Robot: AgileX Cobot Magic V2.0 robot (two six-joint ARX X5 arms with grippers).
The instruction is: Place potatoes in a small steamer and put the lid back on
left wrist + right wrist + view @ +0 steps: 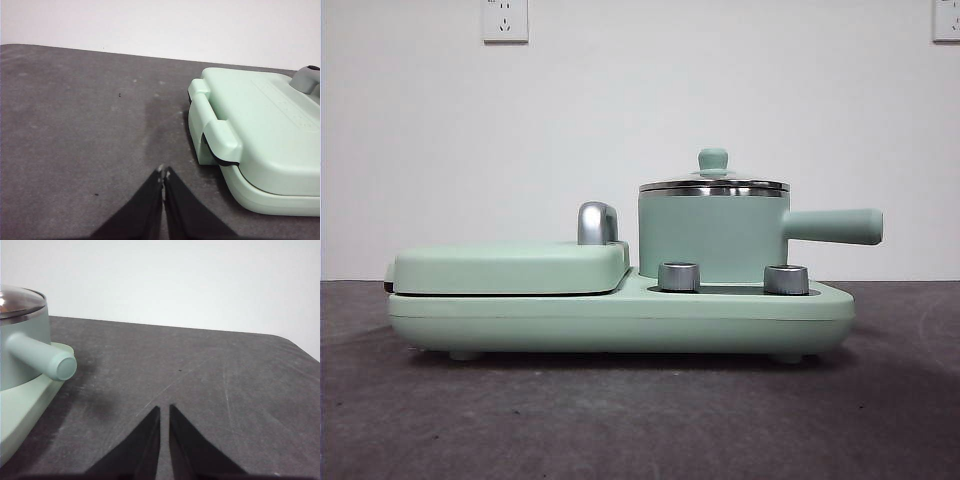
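The small steamer [712,240] sits on the right half of a mint cooking base [620,320], its straight side handle [832,226] pointing to 3 o'clock in the front view. The lid [714,184] rests flat on the steel rim, its mint knob [713,160] standing at the centre. No potato shows in any view, so it is either hidden inside the closed pot or out of frame; which one cannot be told. At 9 o'clock from the pot lies the flat lidded griddle [510,268] with its chrome handle [597,223].

Both arms wait low over the dark table [640,420]. The left gripper [163,172] hovers just beside the griddle's hinged end [212,132], jaws pressed together and empty. The right gripper [164,409] hangs beyond the handle's tip [66,367], jaws nearly closed with a thin slit between them, holding nothing.

The lid looks light but rigid, and its polished steel edge would likely be slippery; the small knob is the sensible place to pinch, from straight above, with jaws opened a little wider than it. The knob is smooth and rounded, so a shallow grip could slide off. The pot looks stiff and probably heavier; its side handle offers the only firm hold if it must be steadied.
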